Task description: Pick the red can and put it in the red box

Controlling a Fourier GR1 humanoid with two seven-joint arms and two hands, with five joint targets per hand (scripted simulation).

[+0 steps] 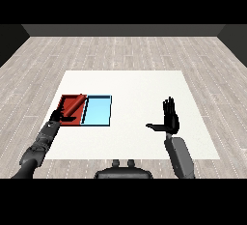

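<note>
Right hand (170,119) spread open over bare table (135,89); left hand (59,116), fingers unclear, at red tray (72,104).

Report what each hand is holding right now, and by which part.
Right hand holds nothing; its fingers are straight above the table. Left hand lies at the red tray; a red can shows in it, but any hold cannot be told.

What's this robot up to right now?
A robot with two arms is working at a white table that has a red tray and a light blue tray lying side by side. Its left hand is reaching over the near edge of the red tray. Its right hand is held up over the table further right, fingers straight and thumb stuck out, holding nothing. I can make out a red can lying at a slant in the red tray, by the left hand.
</note>
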